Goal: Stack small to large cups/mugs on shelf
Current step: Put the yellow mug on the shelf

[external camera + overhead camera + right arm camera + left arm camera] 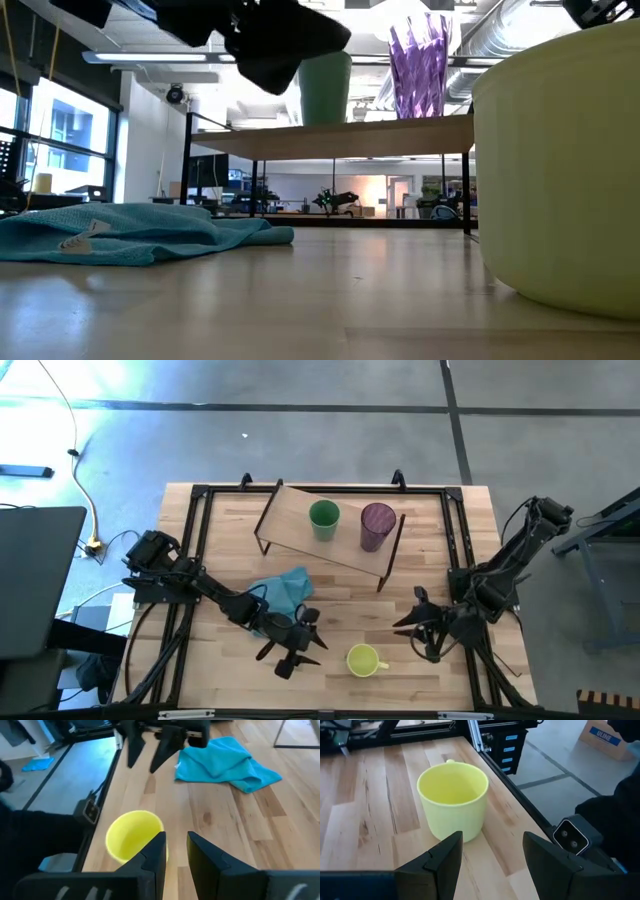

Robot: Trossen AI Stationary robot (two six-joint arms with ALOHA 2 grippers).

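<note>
A short yellow mug [363, 660] stands upright on its base near the table's front edge, its handle [385, 663] toward the right. My left gripper [492, 855] hovers just left of it, open, with the mug [452, 800] ahead of its fingers. My right gripper [405, 627] hangs to the right of the mug and a little farther back. Its fingers [155, 852] stand a narrow gap apart with nothing between them. The green cup [323, 518] and the purple tumbler [377, 525] stand side by side on the shelf [290, 525] at the far middle.
A light blue cloth [285, 590] lies crumpled on the table between the shelf and my left gripper. The table's black frame runs along its edges [452, 540]. Bare wood lies between the mug and the shelf's front legs [380, 585].
</note>
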